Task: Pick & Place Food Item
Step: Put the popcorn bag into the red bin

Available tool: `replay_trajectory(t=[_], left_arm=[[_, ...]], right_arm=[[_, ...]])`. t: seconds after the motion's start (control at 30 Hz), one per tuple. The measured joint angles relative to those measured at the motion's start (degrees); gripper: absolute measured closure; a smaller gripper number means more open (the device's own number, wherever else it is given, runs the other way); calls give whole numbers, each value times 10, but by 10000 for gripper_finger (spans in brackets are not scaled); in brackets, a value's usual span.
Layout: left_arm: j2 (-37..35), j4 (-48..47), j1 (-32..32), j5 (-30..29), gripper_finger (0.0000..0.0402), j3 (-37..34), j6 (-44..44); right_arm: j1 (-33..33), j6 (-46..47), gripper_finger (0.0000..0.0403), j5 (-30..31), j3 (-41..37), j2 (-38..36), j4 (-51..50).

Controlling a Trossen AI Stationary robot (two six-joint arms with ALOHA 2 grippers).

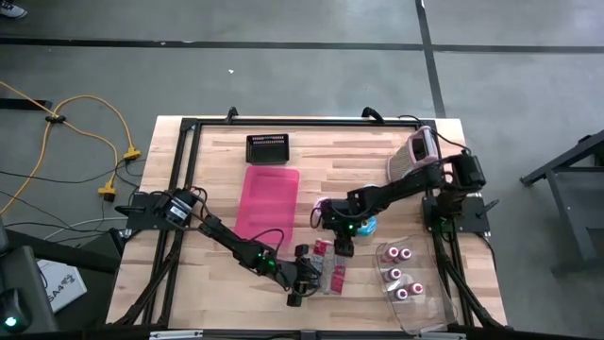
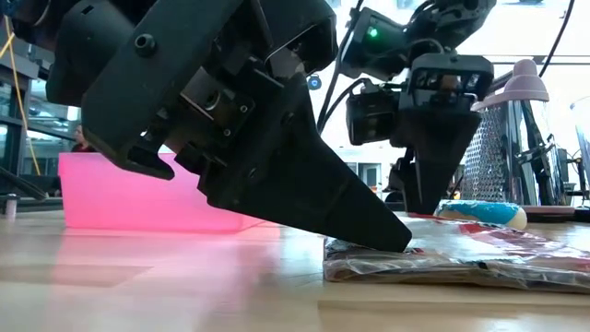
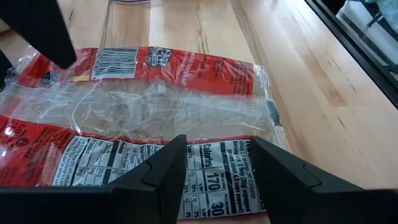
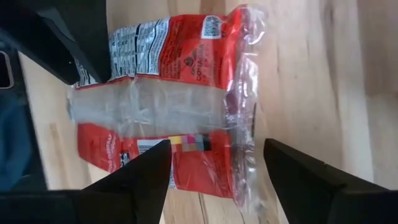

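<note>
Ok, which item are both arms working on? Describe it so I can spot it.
On the wooden table, look near the front edge, just right of the pink tray. The red-and-clear food packet lies flat there between both sets of fingers; no neighbour shares its red print and clear middle band.

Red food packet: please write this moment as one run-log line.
left pincer: open, at edge of red food packet | right pincer: open, above packet's other end | packet: flat on table, not lifted

- A robotics lab or test workshop.
- Wooden worktop (image 1: 377,161) on a black metal frame (image 1: 179,170), standing on bare grey concrete floor (image 1: 283,76).
- Yellow cables (image 1: 85,123) trail across the floor at upper left.
</note>
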Motion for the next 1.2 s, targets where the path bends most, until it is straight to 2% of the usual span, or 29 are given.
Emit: replay_trajectory(t=[0.23,0.73,1.03,1.2], left_arm=[[0,-5,0,-2,233,0,4],[0,-10,-2,-27,233,-1,14],[1,-12,-2,-27,233,-1,12],[1,-12,-2,-31,233,-1,12]], right_arm=[[-5,16,158,-71,0,10,14],[33,61,158,-80,-1,10,62],[33,75,158,-114,-1,7,84],[34,101,158,-99,-1,7,84]])
